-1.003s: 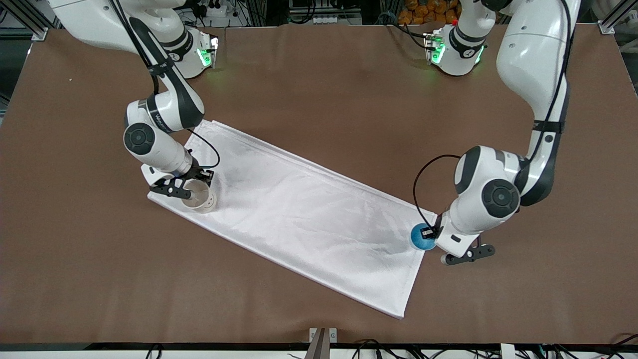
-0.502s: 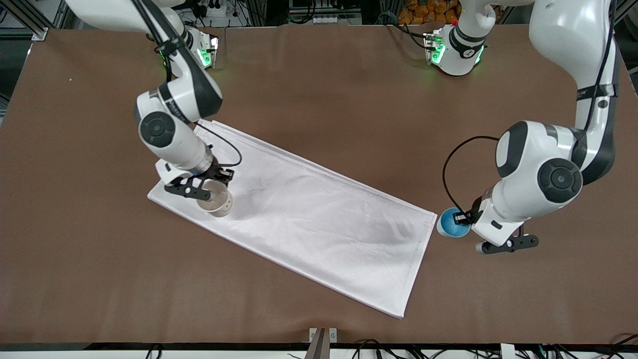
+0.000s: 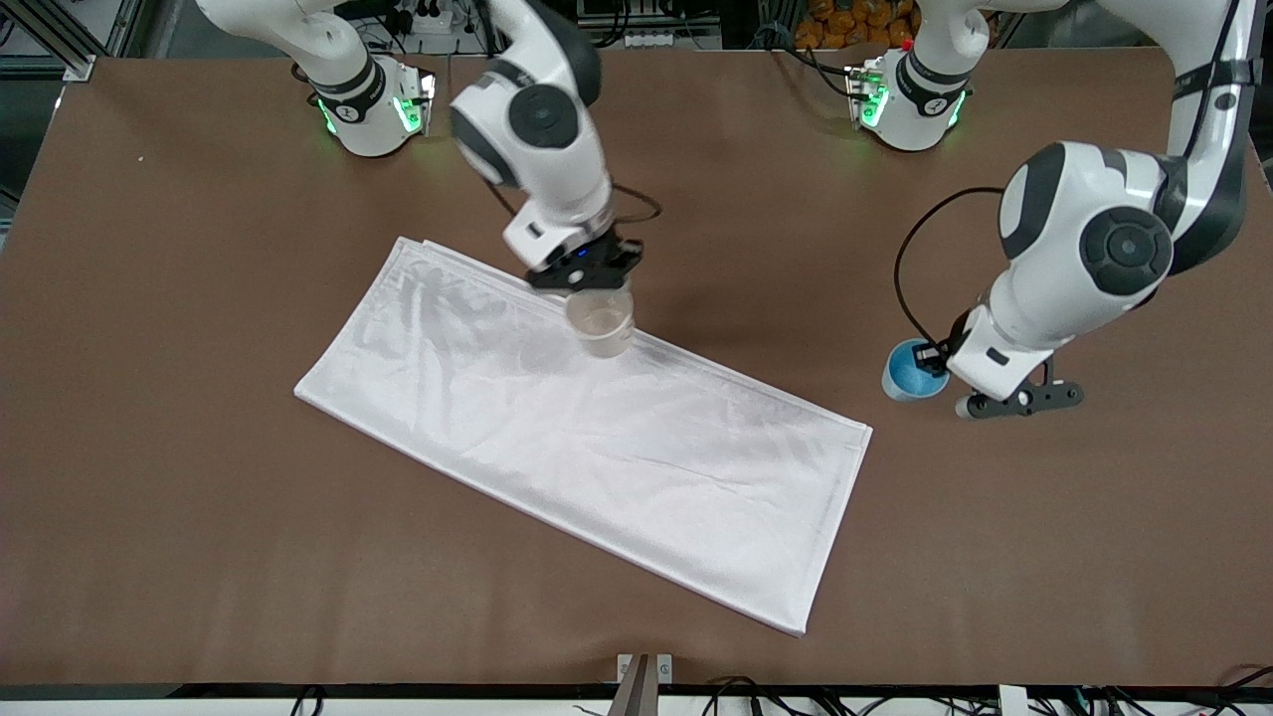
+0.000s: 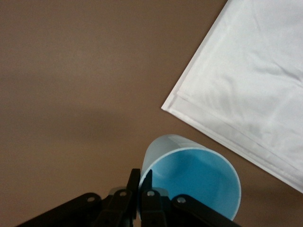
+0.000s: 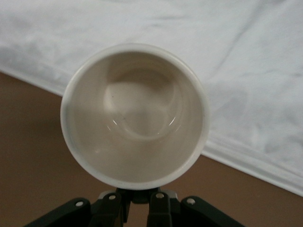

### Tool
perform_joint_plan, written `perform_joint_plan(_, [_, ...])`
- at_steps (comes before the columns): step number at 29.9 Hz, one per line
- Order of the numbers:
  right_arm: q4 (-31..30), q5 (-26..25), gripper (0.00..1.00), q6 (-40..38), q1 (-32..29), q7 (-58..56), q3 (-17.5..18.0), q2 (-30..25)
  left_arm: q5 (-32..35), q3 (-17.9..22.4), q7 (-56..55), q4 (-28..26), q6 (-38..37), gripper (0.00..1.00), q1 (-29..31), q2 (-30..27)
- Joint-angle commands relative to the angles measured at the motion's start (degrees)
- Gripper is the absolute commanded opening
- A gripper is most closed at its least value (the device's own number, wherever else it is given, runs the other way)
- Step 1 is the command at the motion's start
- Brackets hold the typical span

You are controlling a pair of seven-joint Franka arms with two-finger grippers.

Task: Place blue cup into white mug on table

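The white mug [image 3: 601, 322] hangs upright in my right gripper [image 3: 587, 281], which is shut on its black handle, over the cloth's edge toward the robots' bases. In the right wrist view the mug [image 5: 135, 116] is empty, with a cream inside. The blue cup [image 3: 912, 371] is upright in my left gripper [image 3: 940, 360], shut on its rim, over bare brown table [image 3: 1094, 557] beside the cloth's end toward the left arm. In the left wrist view one finger is inside the blue cup [image 4: 196, 177] and one outside.
A large white cloth [image 3: 587, 438] lies slantwise across the middle of the table; its corner shows in the left wrist view [image 4: 246, 94]. The arm bases with green lights stand along the table's edge farthest from the front camera.
My right gripper has carried the white mug up and away from the cloth's right-arm corner to its edge toward the bases. My left gripper has carried the blue cup off the cloth over bare table.
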Motion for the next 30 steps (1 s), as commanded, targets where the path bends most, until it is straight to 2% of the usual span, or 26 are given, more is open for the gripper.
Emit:
perform_joint_plan(1, [6.7,-1.2,0.00,-0.4,6.9,3.2,-0.8,6.3,-0.1,-0.8,1.1,-14.2,6.2,0.00,-0.3,-11.1])
perform_joint_plan(4, [9.8,-2.7,0.00,-0.4,10.9,5.5,-1.6,9.8,-0.1,-2.0,1.0,-16.2,7.0,0.00,0.0,-12.7])
perform_joint_plan(12, [15.7,-10.7,0.00,0.2,16.7,12.0,-1.7,18.4,-0.7,-3.1,0.1,-15.8,7.1,0.00,-0.5,-11.7])
perform_joint_plan(18, [16.0,-13.2,0.00,4.9,18.8,14.3,-2.0,21.3,-0.8,-3.1,0.1,-15.7,7.1,0.00,-0.5,-11.4])
perform_joint_plan(25, [16.6,-14.3,0.00,5.2,19.8,14.6,-2.4,22.9,-0.8,-3.2,0.1,-15.8,7.1,0.00,-0.6,-11.3])
perform_joint_plan(26, [16.6,-14.2,0.04,5.2,19.9,14.6,-2.4,22.9,-0.8,-3.2,0.1,-15.8,7.1,0.00,-0.6,-11.2])
perform_joint_plan(27, [16.6,-14.1,0.19,5.0,19.9,14.7,-2.4,22.8,-0.8,-3.2,0.1,-15.8,7.1,0.00,-0.6,-11.0])
perform_joint_plan(28, [16.6,-14.0,0.41,4.9,19.9,15.0,-2.4,22.8,-0.8,-3.2,0.1,-15.8,7.1,0.00,-0.6,-10.9])
perform_joint_plan(29, [16.6,-14.3,0.80,4.8,19.8,15.6,-2.4,22.7,-0.8,-3.2,0.1,-15.9,7.1,0.00,-0.6,-10.9])
perform_joint_plan(30, [16.6,-14.4,1.00,4.8,19.9,16.4,-2.4,22.6,-0.8,-3.2,0.1,-15.9,7.1,0.00,-0.6,-10.8])
